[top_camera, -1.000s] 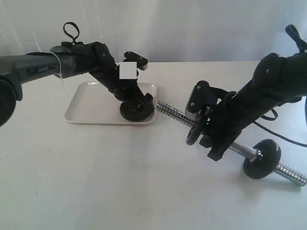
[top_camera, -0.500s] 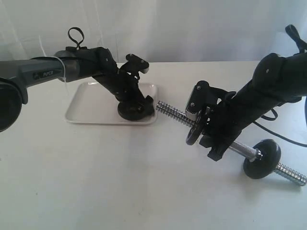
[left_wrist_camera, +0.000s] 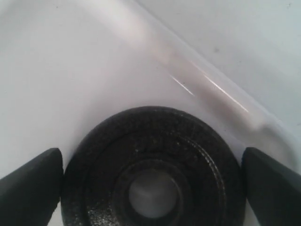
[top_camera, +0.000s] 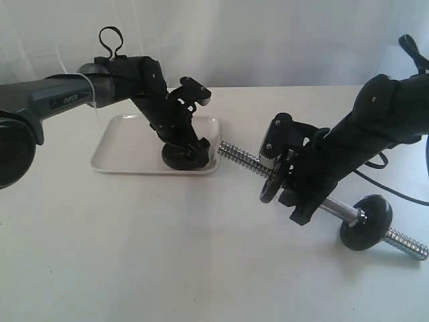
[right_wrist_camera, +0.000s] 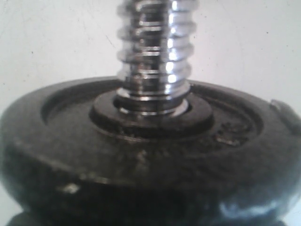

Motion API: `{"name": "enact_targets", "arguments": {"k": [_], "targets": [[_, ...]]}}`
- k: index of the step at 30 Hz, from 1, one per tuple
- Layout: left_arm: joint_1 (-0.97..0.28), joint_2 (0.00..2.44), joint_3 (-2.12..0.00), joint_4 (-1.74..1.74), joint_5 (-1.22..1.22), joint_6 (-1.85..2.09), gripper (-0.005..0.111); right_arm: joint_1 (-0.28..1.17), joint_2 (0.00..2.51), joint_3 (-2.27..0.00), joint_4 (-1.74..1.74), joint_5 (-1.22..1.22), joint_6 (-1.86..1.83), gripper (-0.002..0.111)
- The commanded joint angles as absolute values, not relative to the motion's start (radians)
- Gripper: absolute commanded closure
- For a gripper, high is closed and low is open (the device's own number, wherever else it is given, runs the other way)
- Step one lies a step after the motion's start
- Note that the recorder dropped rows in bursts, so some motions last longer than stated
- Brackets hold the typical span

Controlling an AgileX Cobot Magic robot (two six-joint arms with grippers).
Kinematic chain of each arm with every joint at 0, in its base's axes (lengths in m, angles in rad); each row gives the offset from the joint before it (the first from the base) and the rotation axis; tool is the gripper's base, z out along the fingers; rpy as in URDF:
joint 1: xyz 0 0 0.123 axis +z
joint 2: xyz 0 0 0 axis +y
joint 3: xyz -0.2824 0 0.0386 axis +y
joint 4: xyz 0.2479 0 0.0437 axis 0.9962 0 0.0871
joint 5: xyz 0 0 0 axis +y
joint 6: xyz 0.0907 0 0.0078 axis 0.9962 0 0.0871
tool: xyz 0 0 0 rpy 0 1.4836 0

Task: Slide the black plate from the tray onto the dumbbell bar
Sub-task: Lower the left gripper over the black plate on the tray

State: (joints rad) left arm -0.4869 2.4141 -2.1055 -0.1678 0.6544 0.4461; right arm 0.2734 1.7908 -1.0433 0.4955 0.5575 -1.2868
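The black plate (top_camera: 179, 159) lies in the near right corner of the white tray (top_camera: 124, 144). My left gripper (top_camera: 182, 149) comes down on it from above. In the left wrist view the plate (left_wrist_camera: 153, 141) fills the gap, and both open fingers (left_wrist_camera: 30, 188) sit just beside its opposite edges. The dumbbell bar (top_camera: 238, 156) slants across the table at the right, its threaded end pointing at the tray. My right gripper (top_camera: 305, 200) is shut around its middle, behind a fitted black disc (top_camera: 271, 185). The right wrist view shows that disc (right_wrist_camera: 141, 155) and the threaded end (right_wrist_camera: 153, 52); its fingers are hidden.
A second black disc (top_camera: 364, 225) sits near the bar's far end, which rests on the white table (top_camera: 167, 255). The tray's low rim (left_wrist_camera: 221, 89) runs close beside the plate. A cable trails behind the right arm (top_camera: 395, 114).
The left wrist has swung more upright over the plate, and the plate has shifted slightly left in the tray. The right arm and the bar have not moved.
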Motion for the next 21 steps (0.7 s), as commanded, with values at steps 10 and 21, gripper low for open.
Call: {"name": "enact_targets", "arguments": {"k": [10,21], "targets": [[-0.49,2.409,-2.116,0.0,0.74,0.312,0.001,0.267,1.757,-1.069,0.545,0.483,-1.304,0.108],[-0.49,2.416,-2.223,0.035,0.825,0.126,0.001,0.267,1.757,-1.069,0.546,0.483,-1.304,0.108]]}}
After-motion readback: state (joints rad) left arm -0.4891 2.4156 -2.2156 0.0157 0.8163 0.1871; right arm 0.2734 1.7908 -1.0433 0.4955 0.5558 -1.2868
